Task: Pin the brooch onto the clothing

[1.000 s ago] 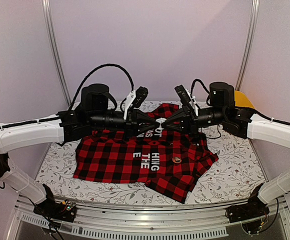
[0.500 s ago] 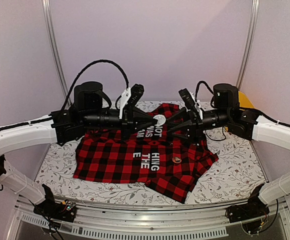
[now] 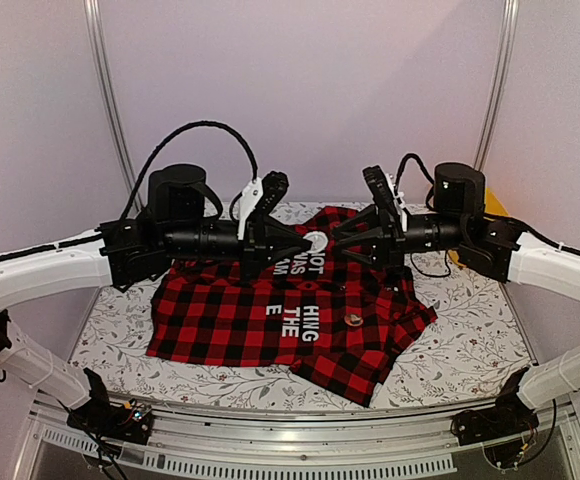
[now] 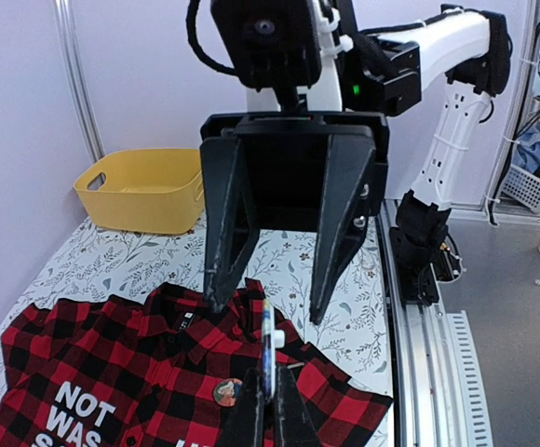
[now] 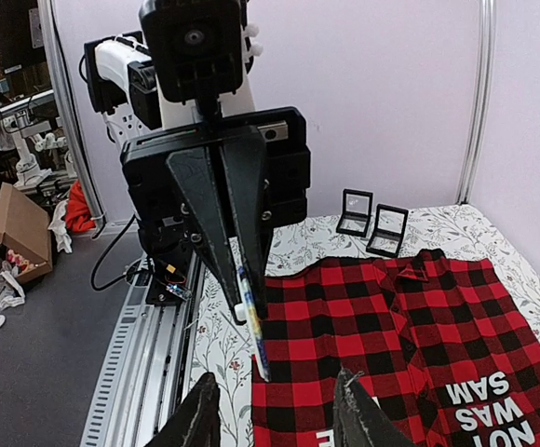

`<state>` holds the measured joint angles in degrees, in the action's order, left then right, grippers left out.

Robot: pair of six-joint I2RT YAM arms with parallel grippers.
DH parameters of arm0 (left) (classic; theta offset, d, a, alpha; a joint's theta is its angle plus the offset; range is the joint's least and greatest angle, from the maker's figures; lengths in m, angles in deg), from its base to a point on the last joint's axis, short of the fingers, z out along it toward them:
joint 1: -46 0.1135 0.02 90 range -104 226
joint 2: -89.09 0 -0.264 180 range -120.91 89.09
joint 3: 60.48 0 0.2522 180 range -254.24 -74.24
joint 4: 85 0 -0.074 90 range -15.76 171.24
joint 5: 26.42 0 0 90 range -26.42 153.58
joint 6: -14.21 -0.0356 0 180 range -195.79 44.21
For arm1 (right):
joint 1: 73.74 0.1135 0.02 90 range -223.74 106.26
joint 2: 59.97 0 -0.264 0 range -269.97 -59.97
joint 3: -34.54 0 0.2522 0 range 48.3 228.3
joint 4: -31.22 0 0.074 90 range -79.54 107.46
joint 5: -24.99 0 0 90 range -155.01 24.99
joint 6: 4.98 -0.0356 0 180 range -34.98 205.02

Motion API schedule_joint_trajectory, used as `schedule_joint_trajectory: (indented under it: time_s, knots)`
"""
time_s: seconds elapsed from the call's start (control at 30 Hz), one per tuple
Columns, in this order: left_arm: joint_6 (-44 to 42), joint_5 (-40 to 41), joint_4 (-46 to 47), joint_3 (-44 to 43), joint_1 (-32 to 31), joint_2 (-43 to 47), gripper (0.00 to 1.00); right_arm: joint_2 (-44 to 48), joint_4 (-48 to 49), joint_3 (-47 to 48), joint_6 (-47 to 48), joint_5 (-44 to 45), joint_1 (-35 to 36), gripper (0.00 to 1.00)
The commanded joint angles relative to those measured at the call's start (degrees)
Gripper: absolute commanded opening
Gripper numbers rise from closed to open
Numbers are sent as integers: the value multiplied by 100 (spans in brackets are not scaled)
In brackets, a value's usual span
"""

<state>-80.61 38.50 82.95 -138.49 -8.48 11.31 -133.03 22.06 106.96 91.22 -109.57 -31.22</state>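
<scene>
Flannel shirt [image 3: 220, 320], red-black checked, lies rumpled; left hand [image 4: 268, 402] pinches a thin white disc [image 3: 316, 240]; right hand [image 5: 275, 396] gapes empty.

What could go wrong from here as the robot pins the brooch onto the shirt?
The left gripper alone pinches the brooch by its edge, in the air above the shirt; it could twist or drop. The open right gripper faces it closely, so they might clash. The shirt lies in overlapping folds, so the pin might catch two layers.
</scene>
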Motion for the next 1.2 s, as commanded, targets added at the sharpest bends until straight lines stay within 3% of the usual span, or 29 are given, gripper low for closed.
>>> schedule_joint_trajectory:
  time_s: [0.0,0.13,0.5,0.63,0.77,0.8,0.87,0.97,1.07,1.1,1.17]
  knots:
    - [-19,-62,-7,-88,-40,-61,0,-252,213,211,-77,42,168,37]
    - [-2,-117,3,-88,-42,-84,0,-355,253,250,-66,5,200,26]
    - [-33,-179,-47,-97,-40,-127,0,-364,358,250,-178,78,204,13]
    - [-29,-202,-73,-101,-43,-126,0,-417,349,263,-204,22,203,0]
    - [-13,-68,-82,-97,-44,-116,0,-437,331,262,-230,41,204,0]
    - [11,105,-55,-89,-45,-108,2,-433,335,243,-245,132,203,0]
    - [36,575,35,-33,-43,-18,19,-401,378,159,-250,323,204,0]
    - [23,1089,389,249,-32,294,28,-190,775,-143,-267,541,204,0]
    - [33,1233,832,591,-13,576,60,211,1411,-666,-147,904,219,0]
    - [63,1279,926,676,4,622,67,318,1591,-923,0,1275,221,0]
    - [269,1413,1033,843,78,607,73,491,1782,-1404,425,2864,222,0]
